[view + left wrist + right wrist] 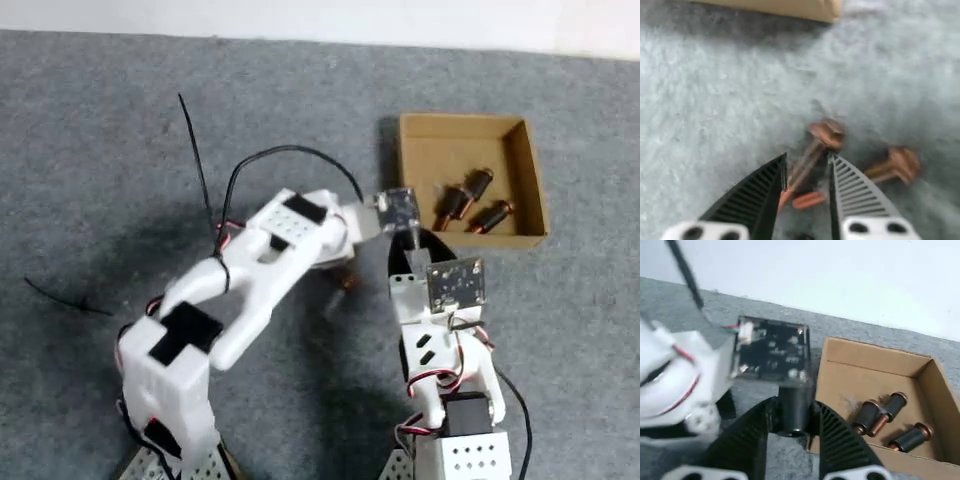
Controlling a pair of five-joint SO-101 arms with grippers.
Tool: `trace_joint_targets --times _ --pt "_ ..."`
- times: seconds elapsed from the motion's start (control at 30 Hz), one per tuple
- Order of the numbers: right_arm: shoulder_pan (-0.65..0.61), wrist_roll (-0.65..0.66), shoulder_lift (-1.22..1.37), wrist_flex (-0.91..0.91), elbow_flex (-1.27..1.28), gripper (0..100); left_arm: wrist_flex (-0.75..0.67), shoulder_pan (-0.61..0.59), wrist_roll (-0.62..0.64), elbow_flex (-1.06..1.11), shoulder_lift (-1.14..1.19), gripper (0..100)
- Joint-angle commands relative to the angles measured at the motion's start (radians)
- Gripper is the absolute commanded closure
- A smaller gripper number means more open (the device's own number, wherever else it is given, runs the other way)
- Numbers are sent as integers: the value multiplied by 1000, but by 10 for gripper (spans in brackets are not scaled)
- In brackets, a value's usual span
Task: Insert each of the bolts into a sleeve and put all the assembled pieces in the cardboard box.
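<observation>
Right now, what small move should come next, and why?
Probably close the left gripper on the bolt: its open jaws straddle that bolt on the carpet, and the right gripper holds a sleeve ready for it.

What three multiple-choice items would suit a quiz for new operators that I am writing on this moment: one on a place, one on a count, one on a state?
1. Where do the assembled pieces lie relative to the cardboard box?
A. beside it
B. inside it
C. under it

2. How many assembled pieces are there?
A. one
B. five
C. three

3. The right tool is:
A. shut on a black sleeve
B. open and empty
C. shut on an assembled piece

Answers:
1 B, since all of them rest on the box floor within its walls.
2 C, since three can be counted in both the high view and the right wrist view.
3 A, since the sleeve stands upright, clamped in it.
</observation>
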Motion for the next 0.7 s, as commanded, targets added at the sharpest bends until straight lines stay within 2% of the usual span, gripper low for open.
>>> trace_joint_targets --times 0.0,0.33,0.53,0.67 --pt "4 3 -21 -31 -18 994 49 -22 -3 -153 73 864" --pt "4 3 -21 -31 -18 994 209 -41 -9 -338 257 867" --pt "4 3 -21 -31 -18 994 256 -41 -20 -381 286 868" --pt "4 3 -21 -31 -18 994 272 -42 -63 -380 286 964"
